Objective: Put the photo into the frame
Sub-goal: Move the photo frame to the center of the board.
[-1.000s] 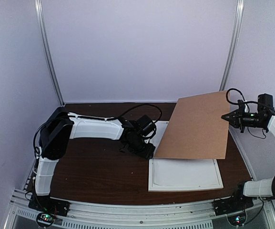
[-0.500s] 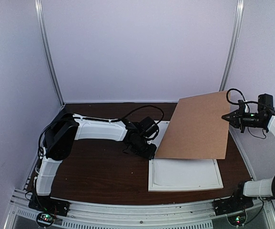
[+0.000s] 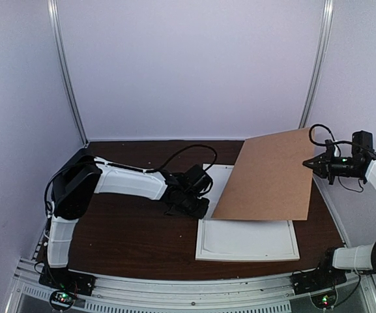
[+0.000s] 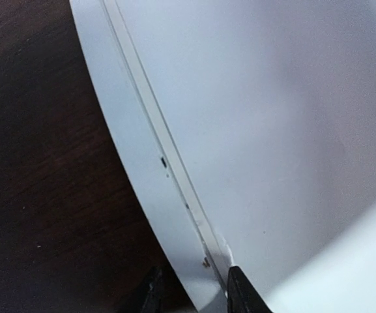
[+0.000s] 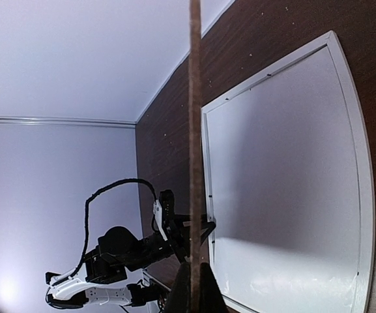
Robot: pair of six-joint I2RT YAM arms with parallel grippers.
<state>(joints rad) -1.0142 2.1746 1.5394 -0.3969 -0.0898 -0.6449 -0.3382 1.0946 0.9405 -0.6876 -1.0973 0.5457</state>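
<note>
My left gripper (image 4: 194, 297) has its 2 jaws narrow astride the 9 o'clock rim of the frame (image 3: 199, 244), which lies flat on the table (image 3: 129, 241). Whether they are pinching it I cannot tell. My right gripper (image 3: 310, 163) clamps the tilted brown board (image 3: 269, 179) at its 3 o'clock edge.

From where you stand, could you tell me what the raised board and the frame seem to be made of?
The board: probably matte brown fibreboard or card, thin, uniform, no grain. The frame: smooth white, faint sheen, likely plastic or painted wood; unclear which.
</note>
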